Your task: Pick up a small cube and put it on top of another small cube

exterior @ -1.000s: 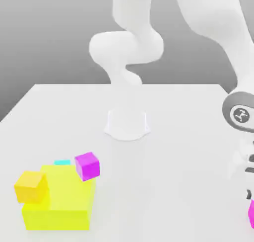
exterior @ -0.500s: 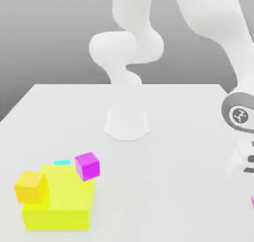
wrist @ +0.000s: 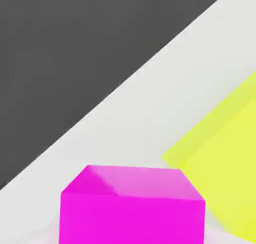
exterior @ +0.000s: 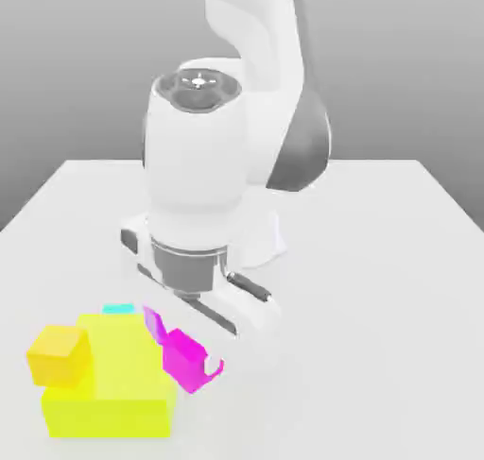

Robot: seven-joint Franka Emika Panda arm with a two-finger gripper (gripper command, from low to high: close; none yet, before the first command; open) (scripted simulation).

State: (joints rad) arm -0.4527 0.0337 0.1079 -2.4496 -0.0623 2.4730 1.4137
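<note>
In the exterior view my gripper is shut on a small magenta cube and holds it just off the near right corner of the large yellow block. A white fingertip shows at the cube's right side. The other small magenta cube sits tilted at the block's upper right edge, partly hidden behind the held one. The hand view has the held magenta cube close up, with the yellow block beside it.
A small orange-yellow cube rests against the yellow block's left side. A small cyan piece peeks out behind the block. The arm's white base stands mid-table. In the hand view the white table ends at a dark floor.
The arm has swung from the exterior view's right to the left. Its gripper shut on the magenta cube at the right edge and carried it over beside the yellow block.
</note>
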